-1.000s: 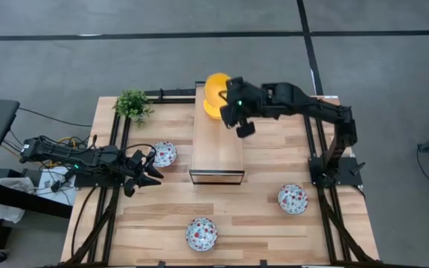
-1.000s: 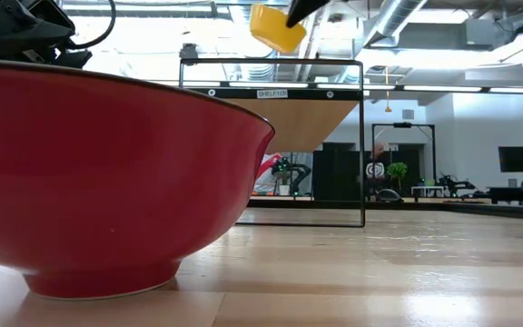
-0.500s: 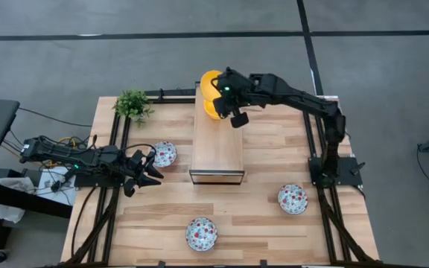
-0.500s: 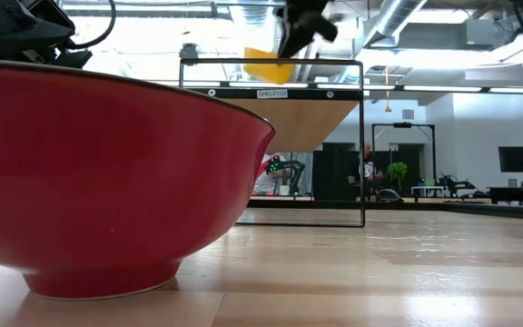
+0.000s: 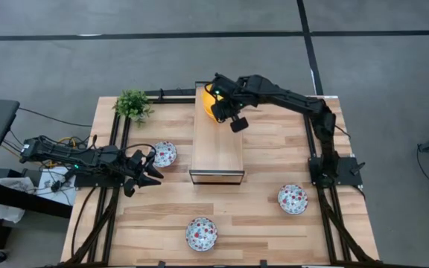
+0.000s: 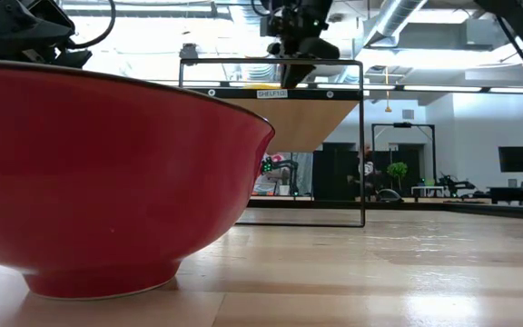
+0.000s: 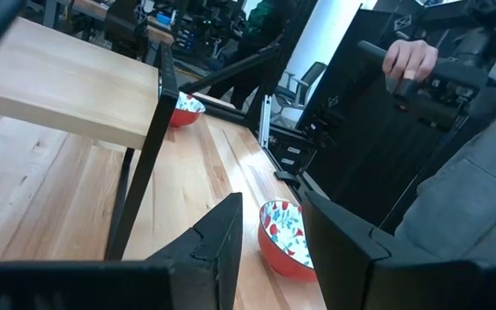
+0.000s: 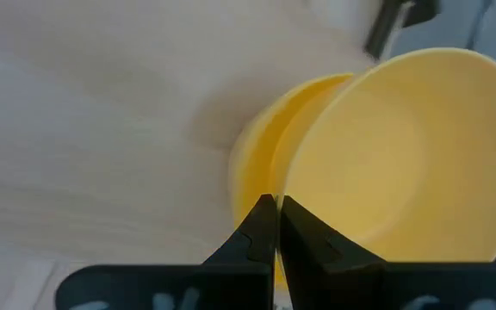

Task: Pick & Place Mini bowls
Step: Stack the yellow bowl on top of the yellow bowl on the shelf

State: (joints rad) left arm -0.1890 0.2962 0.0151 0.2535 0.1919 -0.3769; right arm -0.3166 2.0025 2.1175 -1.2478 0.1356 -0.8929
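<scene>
My right gripper (image 5: 218, 106) reaches over the far end of the wooden shelf (image 5: 217, 141), shut on a yellow mini bowl (image 8: 403, 146). A second yellow bowl (image 8: 261, 146) sits just behind it on the shelf top. Three floral mini bowls rest on their bases on the table: one (image 5: 164, 154) by my left gripper, one (image 5: 201, 233) near the front edge, and one (image 5: 293, 199) at the right. My left gripper (image 5: 152, 167) waits open and level at the table's left side, touching nothing. My right gripper pinches the yellow bowl's rim (image 8: 293, 200) between its two fingers, one finger inside the bowl and one outside. The fingers slant down from the table's right side. The bowl is tilted, its opening toward the gripper, over the second yellow bowl; whether the two touch I cannot tell.
A small green plant (image 5: 132, 104) stands at the far left corner. In the low view a red bowl wall (image 6: 107, 182) fills the near left, with the shelf frame (image 6: 363, 145) behind it. A person's hand (image 7: 407, 58) shows beyond the table.
My right gripper has gone toward the table's left edge and down with the yellow bowl, tipping further downward. The bowl has sunk from well above the shelf to its top, at the far end beside the other yellow bowl.
</scene>
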